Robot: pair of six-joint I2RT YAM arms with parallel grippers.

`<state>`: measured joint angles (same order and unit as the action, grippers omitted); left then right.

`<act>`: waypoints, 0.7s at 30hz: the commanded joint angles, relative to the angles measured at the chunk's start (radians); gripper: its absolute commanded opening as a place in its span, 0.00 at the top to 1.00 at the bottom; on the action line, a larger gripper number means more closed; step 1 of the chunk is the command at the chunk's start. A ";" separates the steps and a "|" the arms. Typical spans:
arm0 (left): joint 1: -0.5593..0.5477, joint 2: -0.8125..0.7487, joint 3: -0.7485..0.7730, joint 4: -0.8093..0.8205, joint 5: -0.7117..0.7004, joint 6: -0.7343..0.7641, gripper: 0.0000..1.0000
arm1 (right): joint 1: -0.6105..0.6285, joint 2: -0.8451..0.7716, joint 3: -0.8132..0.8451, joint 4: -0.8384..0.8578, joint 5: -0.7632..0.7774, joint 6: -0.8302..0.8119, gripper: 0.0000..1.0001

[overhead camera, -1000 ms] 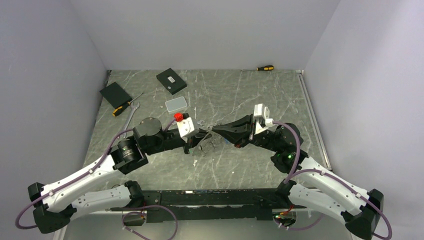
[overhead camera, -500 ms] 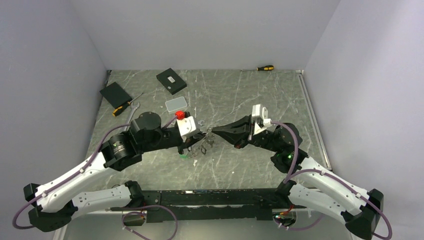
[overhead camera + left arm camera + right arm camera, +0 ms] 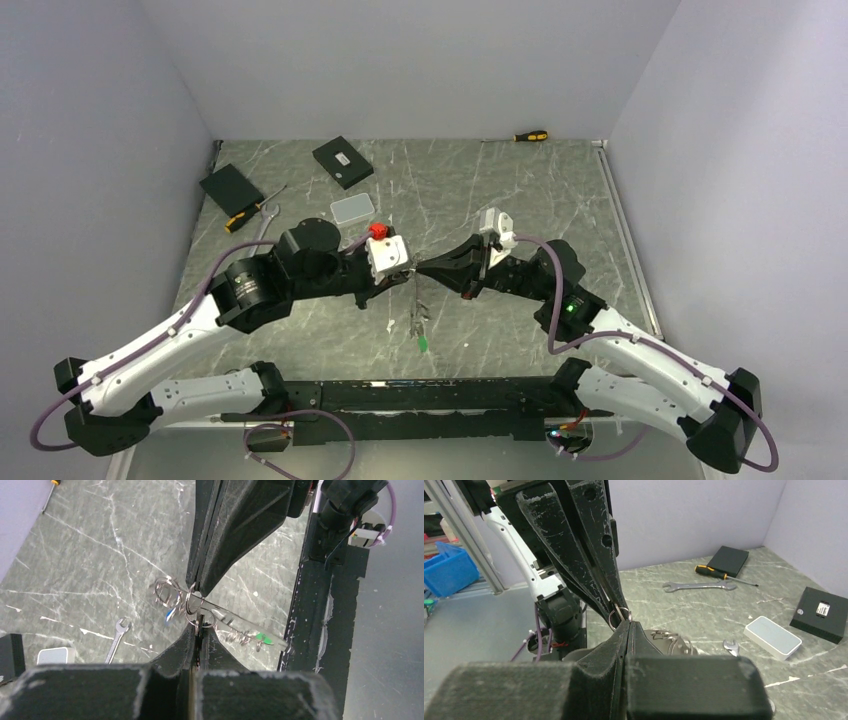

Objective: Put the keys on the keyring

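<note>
The keyring point(image 3: 416, 305) is a thin wire loop that hangs off the table from where my two grippers meet, with keys and a green tag point(image 3: 425, 345) at its low end. In the left wrist view the keyring point(image 3: 235, 620) runs slanted, with keys carrying a blue tag point(image 3: 170, 614) and a green tag point(image 3: 262, 639). My left gripper point(image 3: 200, 625) is shut on the thin wire ring of the keyring. My right gripper point(image 3: 628, 622) is shut on the keyring, tip to tip with the left gripper point(image 3: 408, 270). More keys point(image 3: 674, 642) hang behind its fingers.
A large silver wrench point(image 3: 699, 585), a yellow-handled screwdriver point(image 3: 714, 571) and two black boxes point(image 3: 232, 188) point(image 3: 342, 161) lie at the back left. A white case point(image 3: 352, 208) and a small wrench point(image 3: 117, 639) lie nearby. Another screwdriver point(image 3: 530, 135) lies by the back wall.
Both grippers have sunk a little. The keyring still hangs down between them.
</note>
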<state>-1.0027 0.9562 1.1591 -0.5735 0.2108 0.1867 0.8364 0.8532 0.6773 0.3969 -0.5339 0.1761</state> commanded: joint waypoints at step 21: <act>-0.002 0.015 0.120 -0.171 -0.157 0.063 1.00 | 0.003 -0.014 0.084 -0.021 -0.130 -0.063 1.00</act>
<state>-1.0134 0.9916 1.2438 -0.7250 0.1066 0.2245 0.8383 0.8650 0.7071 0.3126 -0.6121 0.1116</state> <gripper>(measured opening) 0.027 0.010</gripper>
